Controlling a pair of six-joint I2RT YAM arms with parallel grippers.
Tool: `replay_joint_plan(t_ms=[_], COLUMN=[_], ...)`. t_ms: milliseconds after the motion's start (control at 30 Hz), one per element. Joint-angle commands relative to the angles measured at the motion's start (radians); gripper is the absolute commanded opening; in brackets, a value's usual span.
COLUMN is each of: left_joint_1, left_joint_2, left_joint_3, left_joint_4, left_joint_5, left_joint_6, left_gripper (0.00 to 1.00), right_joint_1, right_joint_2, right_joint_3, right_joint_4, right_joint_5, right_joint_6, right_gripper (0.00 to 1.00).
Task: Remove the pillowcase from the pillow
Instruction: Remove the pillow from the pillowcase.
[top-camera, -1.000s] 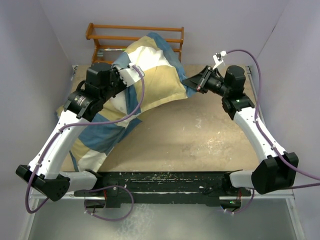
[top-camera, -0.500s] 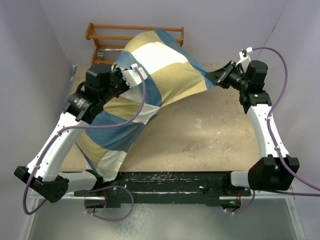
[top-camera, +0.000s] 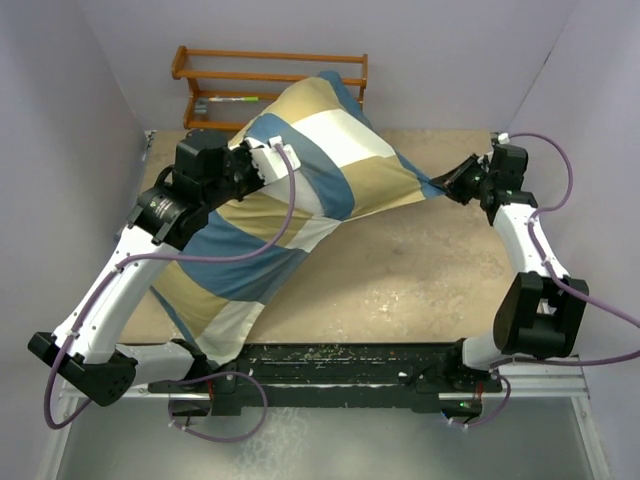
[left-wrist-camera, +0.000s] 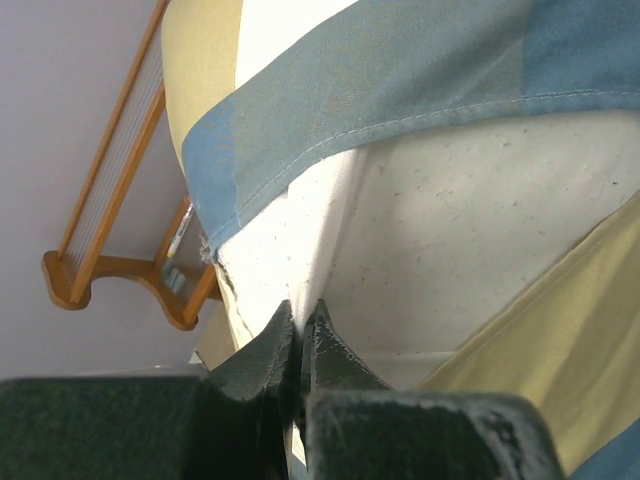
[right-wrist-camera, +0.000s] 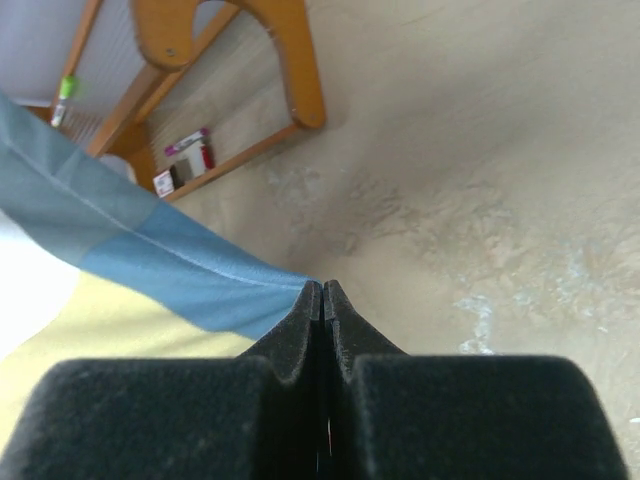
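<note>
The pillowcase (top-camera: 300, 190), in tan, cream and blue blocks, stretches taut across the table from the front left to the right. It hides most of the pillow in the top view. My left gripper (top-camera: 262, 158) sits at the cover's upper left. In the left wrist view it (left-wrist-camera: 299, 312) is shut on a fold of the white, speckled pillow (left-wrist-camera: 480, 220), just below the pillowcase's blue hem (left-wrist-camera: 400, 90). My right gripper (top-camera: 452, 187) is shut on the pillowcase's blue corner (right-wrist-camera: 200, 265), pinched at its fingertips (right-wrist-camera: 323, 292).
A wooden rack (top-camera: 270, 75) stands against the back wall behind the pillowcase, also in the wrist views (left-wrist-camera: 100, 280) (right-wrist-camera: 290, 70). The tan tabletop (top-camera: 420, 270) lies between grey side walls. The right arm is close to the right wall.
My right gripper has closed on the pillowcase's corner and pulled it right toward the wall, drawing the cover out long and taut. The left gripper has stayed nearly where it was.
</note>
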Motion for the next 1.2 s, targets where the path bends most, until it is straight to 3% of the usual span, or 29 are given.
replay_joint_plan(t_ms=[0,233,300,433,567,600,667,767,833,900,1033,1167], left_joint_1=[0.045,0.044,0.045,0.045,0.045,0.045,0.045,0.045,0.045,0.045,0.045,0.045], left_joint_2=[-0.138,-0.129,-0.118,-0.091,-0.074,-0.068,-0.064,-0.064,-0.051,-0.048,-0.056,-0.060], left_joint_3=[0.045,0.037,0.041,0.065,0.072,0.073,0.069,0.066,0.105,0.131,0.134,0.131], left_joint_4=[0.118,0.110,0.107,0.065,0.024,0.020,0.029,0.060,0.051,0.051,0.054,0.039], left_joint_5=[-0.221,-0.181,-0.167,-0.119,-0.011,0.014,0.066,0.115,0.113,0.101,0.102,0.127], left_joint_6=[0.090,0.051,0.030,-0.059,-0.173,-0.203,-0.236,-0.248,-0.245,-0.228,-0.198,-0.202], left_gripper=[0.00,0.00,0.00,0.00,0.00,0.00,0.00,0.00,0.00,0.00,0.00,0.00], right_joint_1=[-0.098,0.008,0.098,0.294,0.552,0.615,0.654,0.613,0.504,0.469,0.470,0.471], right_joint_2=[0.038,-0.120,-0.171,-0.342,-0.411,-0.401,-0.339,-0.148,-0.066,-0.049,-0.010,0.002], right_joint_3=[-0.018,0.040,0.073,0.062,0.084,0.085,0.112,0.278,0.326,0.259,0.192,-0.015], right_joint_4=[0.002,-0.033,-0.071,0.045,0.141,0.170,0.172,-0.020,-0.054,0.097,0.205,0.700], right_joint_5=[0.403,0.617,0.711,0.808,0.794,0.777,0.653,0.463,0.173,0.005,-0.130,-0.330], right_joint_6=[-0.103,-0.138,-0.151,-0.233,-0.343,-0.383,-0.393,-0.324,-0.228,-0.125,-0.064,0.266], right_gripper=[0.00,0.03,0.22,0.63,0.94,0.96,0.99,1.00,1.00,1.00,1.00,1.00])
